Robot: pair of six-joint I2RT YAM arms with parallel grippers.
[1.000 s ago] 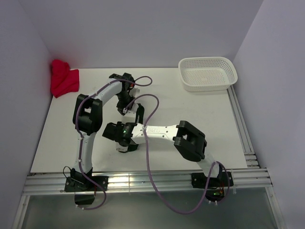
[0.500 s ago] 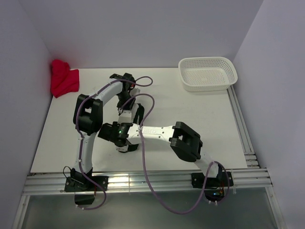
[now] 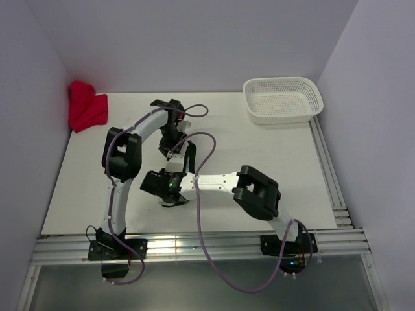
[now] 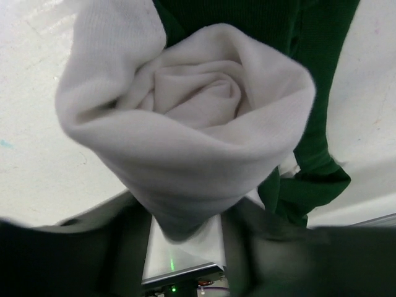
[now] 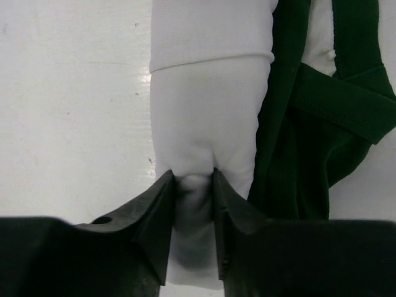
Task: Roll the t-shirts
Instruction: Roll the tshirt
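The off-white t-shirt [image 4: 198, 105] is wound into a thick roll, and its spiral end faces the left wrist camera. The dark green t-shirt [image 4: 315, 74] lies loose behind and beside it on the table. My left gripper [image 4: 185, 241] is open, its dark fingers [image 4: 124, 247] standing apart either side of the roll's tapered tip. At the roll's other end [image 5: 210, 111], my right gripper [image 5: 195, 185] is shut, pinching the white cloth into a fold. Green cloth [image 5: 309, 136] runs along the roll's right side. From above, both wrists [image 3: 170, 175] cover the shirts.
A white perforated basket [image 3: 283, 99] stands at the back right. A red cloth [image 3: 86, 107] is bunched in the back left corner. The white table [image 3: 259, 149] ends at metal rails [image 3: 194, 246] near the arm bases. Purple cables loop over the arms.
The right gripper's jaws have closed onto the end of the white roll. The left gripper's jaws have widened. The right wrist has shifted slightly at mid-table.
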